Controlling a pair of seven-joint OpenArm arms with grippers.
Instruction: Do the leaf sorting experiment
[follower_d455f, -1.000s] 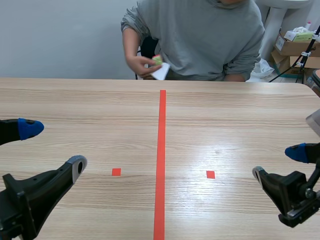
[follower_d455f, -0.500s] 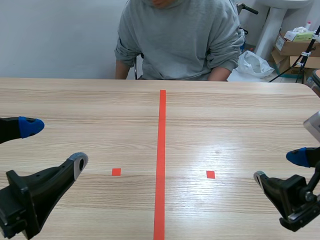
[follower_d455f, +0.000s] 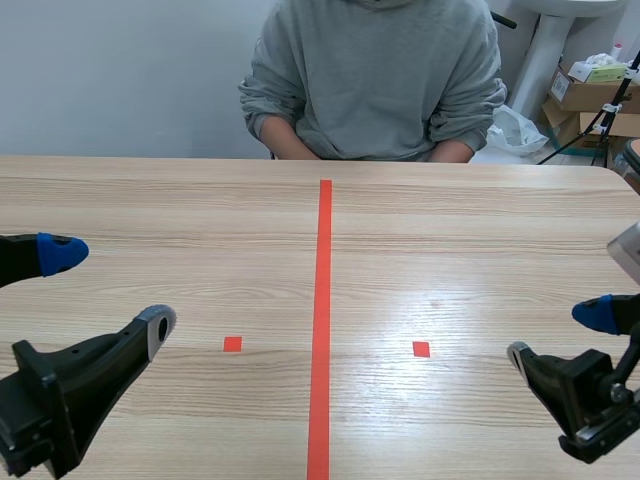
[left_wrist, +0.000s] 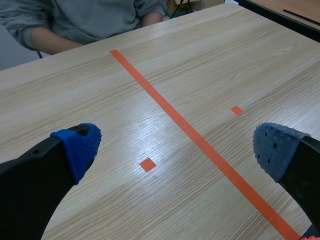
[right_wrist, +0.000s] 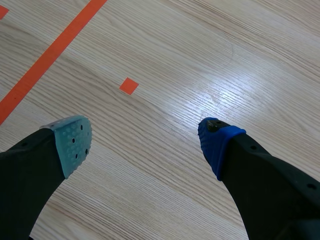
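At the left, the left gripper hangs low over the table, its fingers spread wide with nothing between them; in its wrist view, one blue pad sits on either side of a small square. That left square lies just left of the tape line, which runs down the table's middle. A person in a grey top sits at the far edge behind the line. Right of the line lies the right square. The right gripper hovers low at the right edge, only part open and holding nothing. Boxes stand behind the far right corner.
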